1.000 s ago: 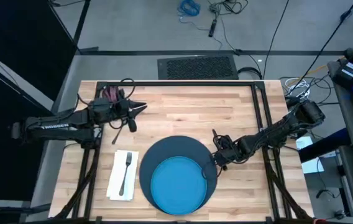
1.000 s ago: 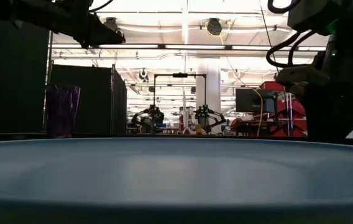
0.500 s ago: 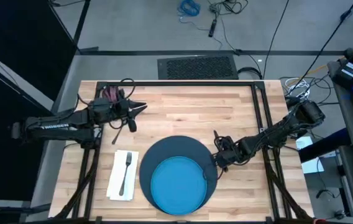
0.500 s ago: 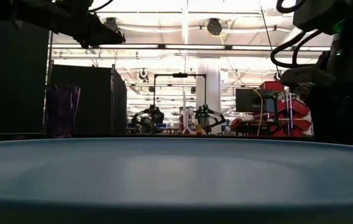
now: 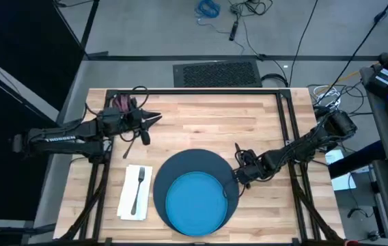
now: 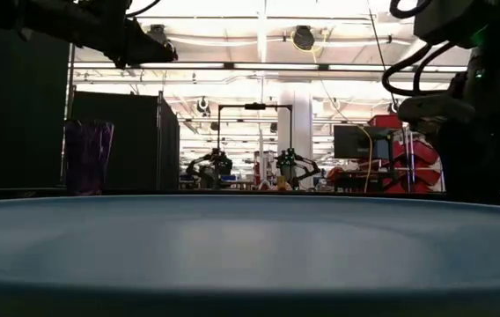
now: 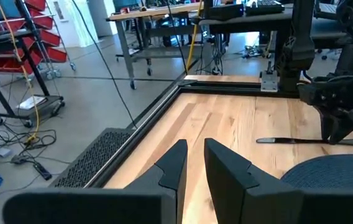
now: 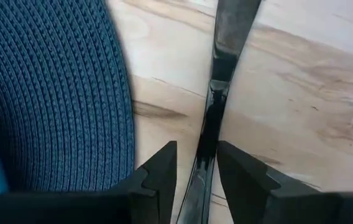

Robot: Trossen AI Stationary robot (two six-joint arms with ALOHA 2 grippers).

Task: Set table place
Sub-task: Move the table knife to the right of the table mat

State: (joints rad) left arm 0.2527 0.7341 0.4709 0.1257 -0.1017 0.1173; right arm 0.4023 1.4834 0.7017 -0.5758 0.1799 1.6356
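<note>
Knife (image 8: 217, 106) lay flat on table (image 5: 248, 130), just beside woven mat (image 8: 52, 93), right gripper (image 8: 196, 163) straddling its handle with fingers parted, not clamped; left gripper (image 7: 194, 163) idled near the far-left corner, nearly closed and empty. Advice: retreat straight upward, avoid nudging the blade

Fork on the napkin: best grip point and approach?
Probably the slim handle of the fork, from straight above, fingers across its width: it lies flat along the napkin, leaving no gap underneath.
</note>
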